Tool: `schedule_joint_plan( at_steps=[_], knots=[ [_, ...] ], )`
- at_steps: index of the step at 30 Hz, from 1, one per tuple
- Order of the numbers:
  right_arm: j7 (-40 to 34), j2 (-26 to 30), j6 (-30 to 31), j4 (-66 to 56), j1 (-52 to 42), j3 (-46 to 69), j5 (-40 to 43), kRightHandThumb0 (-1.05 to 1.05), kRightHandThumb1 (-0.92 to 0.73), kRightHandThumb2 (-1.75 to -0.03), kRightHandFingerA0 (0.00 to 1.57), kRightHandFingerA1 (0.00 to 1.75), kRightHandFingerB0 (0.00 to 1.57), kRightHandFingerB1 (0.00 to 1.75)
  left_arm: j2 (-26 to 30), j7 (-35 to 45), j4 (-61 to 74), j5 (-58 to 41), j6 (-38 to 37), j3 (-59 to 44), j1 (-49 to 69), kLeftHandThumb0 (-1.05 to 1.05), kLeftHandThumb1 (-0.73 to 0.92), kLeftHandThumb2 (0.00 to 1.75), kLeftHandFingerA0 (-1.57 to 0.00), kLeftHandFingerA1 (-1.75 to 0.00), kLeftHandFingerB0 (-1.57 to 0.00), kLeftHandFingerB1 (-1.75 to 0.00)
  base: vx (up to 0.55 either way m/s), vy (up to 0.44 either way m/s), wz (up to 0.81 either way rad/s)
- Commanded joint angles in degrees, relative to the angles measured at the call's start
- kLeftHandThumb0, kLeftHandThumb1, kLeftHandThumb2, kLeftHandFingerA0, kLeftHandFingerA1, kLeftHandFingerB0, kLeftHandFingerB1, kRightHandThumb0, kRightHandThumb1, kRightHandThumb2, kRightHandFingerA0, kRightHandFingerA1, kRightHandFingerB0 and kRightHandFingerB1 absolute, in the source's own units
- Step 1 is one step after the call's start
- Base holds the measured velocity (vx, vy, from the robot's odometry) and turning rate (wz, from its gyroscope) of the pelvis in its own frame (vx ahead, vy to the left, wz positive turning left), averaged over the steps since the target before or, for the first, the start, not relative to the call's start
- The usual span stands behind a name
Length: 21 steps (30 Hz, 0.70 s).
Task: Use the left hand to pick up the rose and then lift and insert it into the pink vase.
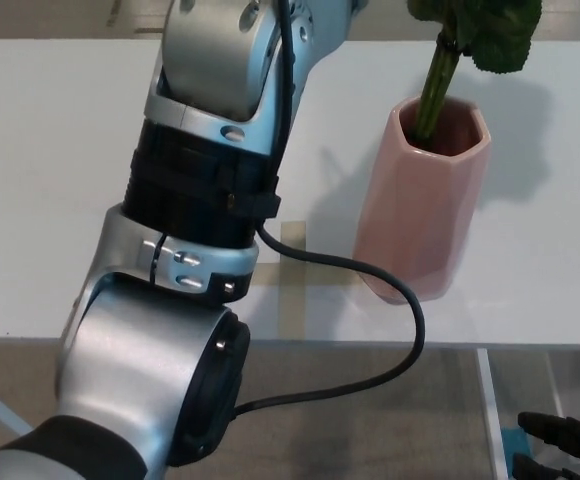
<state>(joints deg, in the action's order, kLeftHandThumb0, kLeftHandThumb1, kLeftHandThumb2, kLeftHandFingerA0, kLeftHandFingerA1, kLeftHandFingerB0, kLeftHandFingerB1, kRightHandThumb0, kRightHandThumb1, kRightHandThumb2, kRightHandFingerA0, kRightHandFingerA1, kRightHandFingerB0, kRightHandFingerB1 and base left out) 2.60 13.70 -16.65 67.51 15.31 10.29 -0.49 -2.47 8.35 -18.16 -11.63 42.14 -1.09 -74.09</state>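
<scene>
The pink faceted vase (422, 205) stands upright on the white table (40, 180), right of centre. The rose's green stem (434, 85) goes down into the vase's mouth, leaning slightly, and its dark green leaves (490, 30) reach the top edge; the bloom is out of frame. My left arm (195, 200) fills the picture's left and middle and rises past the top edge, so its hand is hidden. My right hand (562, 442) hangs low at the bottom right, below the table edge, with its black fingers apart and holding nothing.
A black cable (390, 330) loops from my left arm past the vase's base and over the table's front edge. A strip of tan tape (292, 285) lies on the table beside the vase. Floor shows below the table edge.
</scene>
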Motion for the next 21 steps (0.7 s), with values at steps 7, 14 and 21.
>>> schedule_joint_plan(
  at_steps=[7,14,21],
  knots=[
    [0.6,0.3,0.6,-0.8,-0.3,-0.6,0.1,-0.20,-0.61,-0.57,0.65,0.52,0.56,0.49,-1.0,-0.7,-0.2,1.2,-2.4,1.4,-0.3,-0.18,0.80,0.65,-0.93,-1.51,-0.78,-0.93,0.00,0.000,0.00],
    [1.0,0.2,0.5,-0.8,-0.2,-0.3,0.6,-0.20,-0.61,-0.57,0.64,0.52,0.56,0.49,-1.4,-0.9,1.9,3.1,-2.3,3.9,1.9,-0.18,0.80,0.64,-0.89,-1.49,-0.78,-0.86,0.00,0.000,0.00],
    [0.9,0.3,0.4,-1.0,-0.1,-0.4,0.5,-0.19,-0.61,-0.57,0.65,0.53,0.56,0.49,-0.9,-0.9,2.9,3.6,-0.8,5.9,4.0,-0.20,0.78,0.63,-1.13,-1.07,-0.81,-0.51,0.00,0.000,0.00]
  ],
)
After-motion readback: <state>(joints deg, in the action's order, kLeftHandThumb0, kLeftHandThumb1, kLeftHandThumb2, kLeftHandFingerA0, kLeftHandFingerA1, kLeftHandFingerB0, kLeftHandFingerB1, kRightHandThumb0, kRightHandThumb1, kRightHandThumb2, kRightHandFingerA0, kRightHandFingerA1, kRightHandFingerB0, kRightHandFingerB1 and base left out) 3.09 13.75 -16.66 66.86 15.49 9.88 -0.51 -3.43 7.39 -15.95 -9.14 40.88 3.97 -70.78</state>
